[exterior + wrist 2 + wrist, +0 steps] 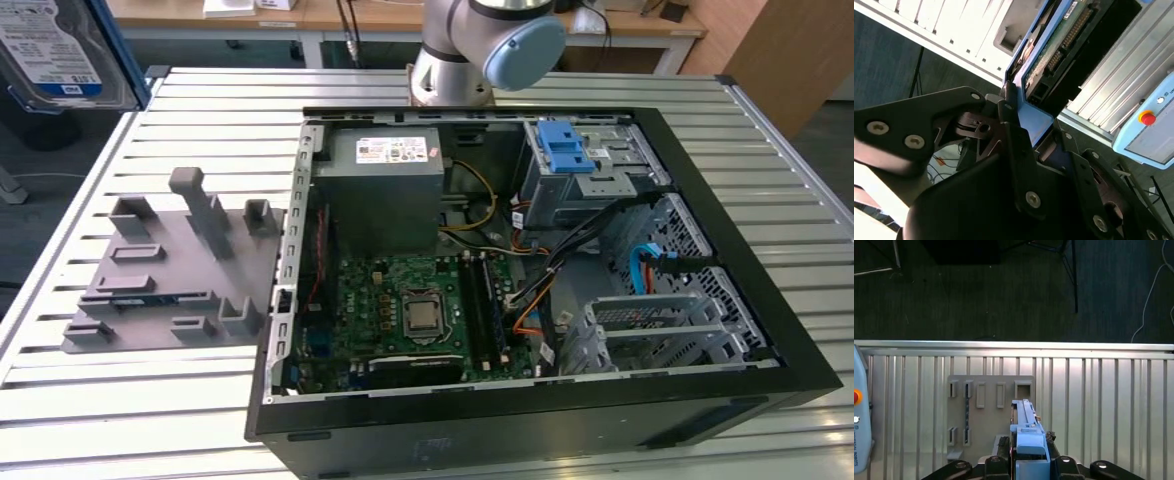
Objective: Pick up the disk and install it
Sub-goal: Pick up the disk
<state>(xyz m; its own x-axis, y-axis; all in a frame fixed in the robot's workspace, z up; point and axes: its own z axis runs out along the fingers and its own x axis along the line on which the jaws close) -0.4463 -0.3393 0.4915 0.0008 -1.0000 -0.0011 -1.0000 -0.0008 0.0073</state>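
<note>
The disk (54,50), a silver drive with a white-and-blue label in a blue carrier bracket, hangs in the air at the exterior view's far upper left. Both wrist views show it clamped edge-on: its blue bracket (1029,432) stands between the black fingers, and its green circuit board (1054,55) faces out. My gripper (1029,462) is shut on the disk (1036,120), high above the grey fixture plate (989,410). The open computer case (747,400) lies on the table to the exterior view's right of the fixture plate (174,270).
Inside the case are a grey power supply (380,165), a green motherboard (414,315), loose cables (561,250) and a drive cage with a blue latch (571,150). The arm's base (474,50) stands behind the case. A teach pendant (1149,125) lies on the slatted table (134,400).
</note>
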